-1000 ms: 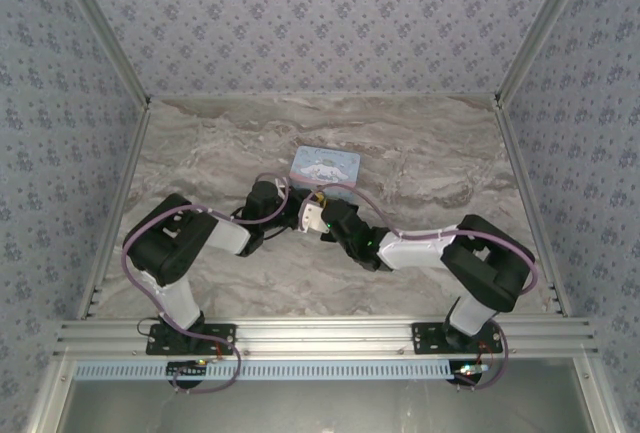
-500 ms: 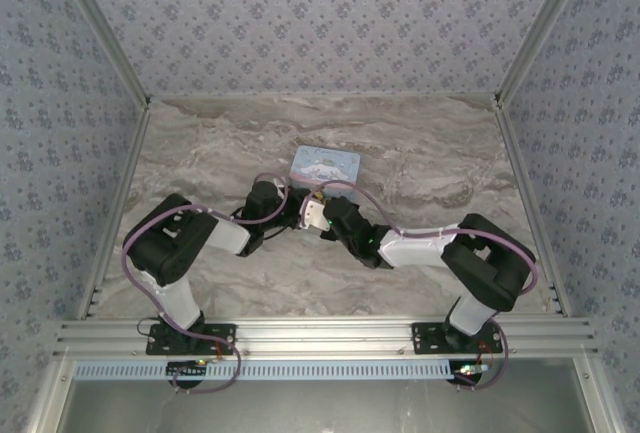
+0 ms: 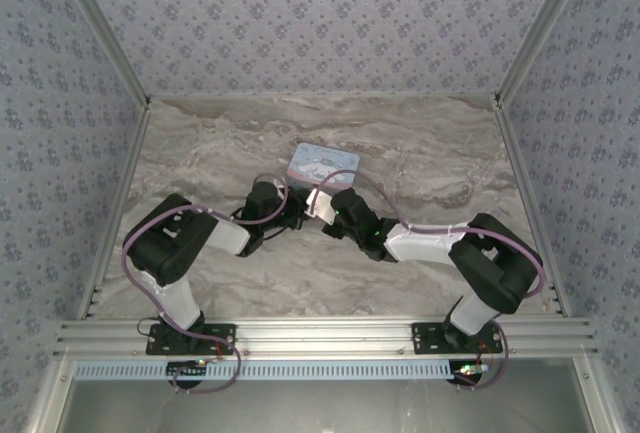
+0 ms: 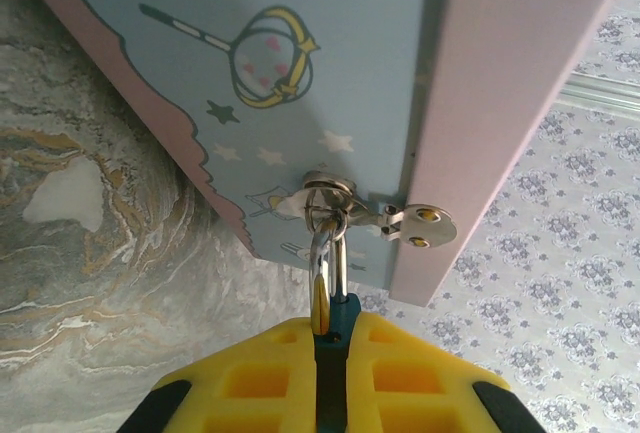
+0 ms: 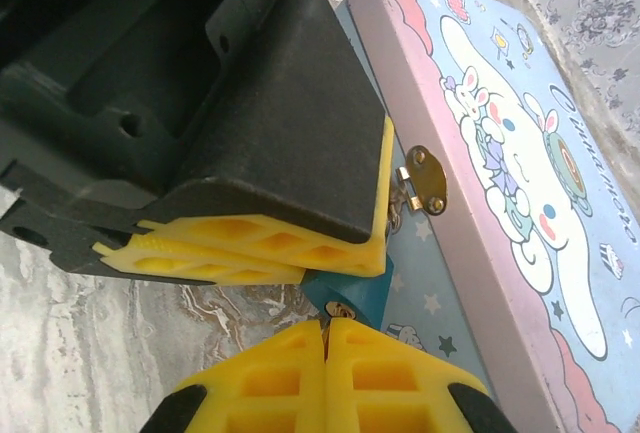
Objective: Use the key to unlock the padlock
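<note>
The teal padlock (image 4: 337, 315) hangs by its metal shackle (image 4: 322, 258) from the hasp (image 4: 385, 217) of the light blue cartoon tin (image 4: 300, 63). My left gripper (image 4: 334, 331) is shut on the padlock's body. In the right wrist view the padlock (image 5: 362, 291) sticks out below the left gripper's yellow fingers (image 5: 290, 243), its brass keyhole (image 5: 340, 309) facing my right gripper (image 5: 327, 327). That gripper is shut on the key (image 5: 325, 325), a thin sliver whose tip touches the keyhole. From above, both grippers (image 3: 298, 209) (image 3: 322, 203) meet at the tin's near edge.
The tin (image 3: 322, 161) lies on the marble table (image 3: 430, 163), slightly rotated, with its pink-edged lid (image 5: 470, 203) closed. Patterned walls and metal rails (image 3: 525, 183) bound the table on three sides. Cables loop over both arms.
The right gripper has turned a little in place. The tin has turned a little and slid slightly away. The left arm has stayed nearly still.
</note>
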You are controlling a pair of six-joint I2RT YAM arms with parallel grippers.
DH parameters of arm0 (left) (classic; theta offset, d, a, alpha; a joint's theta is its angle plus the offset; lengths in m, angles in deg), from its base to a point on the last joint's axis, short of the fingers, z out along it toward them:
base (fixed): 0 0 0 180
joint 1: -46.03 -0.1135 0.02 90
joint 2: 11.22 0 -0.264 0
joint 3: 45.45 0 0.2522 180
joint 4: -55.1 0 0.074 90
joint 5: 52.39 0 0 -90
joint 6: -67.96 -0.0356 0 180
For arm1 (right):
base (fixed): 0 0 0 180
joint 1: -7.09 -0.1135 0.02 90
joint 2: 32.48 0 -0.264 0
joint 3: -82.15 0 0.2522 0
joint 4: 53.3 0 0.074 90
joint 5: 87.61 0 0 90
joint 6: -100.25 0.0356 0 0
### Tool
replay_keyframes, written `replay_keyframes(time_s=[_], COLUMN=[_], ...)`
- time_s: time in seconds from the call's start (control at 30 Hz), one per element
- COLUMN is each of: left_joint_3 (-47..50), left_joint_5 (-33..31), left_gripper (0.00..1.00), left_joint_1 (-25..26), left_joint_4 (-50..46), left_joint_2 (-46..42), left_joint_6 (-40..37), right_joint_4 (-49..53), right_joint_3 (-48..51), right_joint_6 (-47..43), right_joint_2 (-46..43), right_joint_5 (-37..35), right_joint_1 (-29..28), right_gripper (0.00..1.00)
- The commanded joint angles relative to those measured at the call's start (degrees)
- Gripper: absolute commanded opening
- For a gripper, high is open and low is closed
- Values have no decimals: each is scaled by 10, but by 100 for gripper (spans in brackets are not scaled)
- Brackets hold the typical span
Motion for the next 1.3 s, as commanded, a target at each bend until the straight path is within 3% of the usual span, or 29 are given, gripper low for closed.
replay_keyframes(time_s=[0.0,0.27,0.37,1.0,1.27], left_joint_3=[1,0,-1,-8,-32], left_joint_5=[21,18,17,-1,-8], left_gripper=[10,10,10,9,9], left_joint_1=[6,6,6,4,1], left_joint_4=[36,25,18,-60,-169], left_joint_2=[-19,-20,-23,-64,-101], left_joint_6=[0,-8,-14,-53,-120], right_joint_4=[21,32,38,100,139], right_joint_3=[-4,-1,1,20,26], right_joint_6=[28,41,45,74,153], right_joint_2=[-11,-18,-25,-83,-138], right_joint_5=[7,17,21,27,81], right_joint_1=[9,14,15,7,34], right_gripper=[0,0,12,47,63])
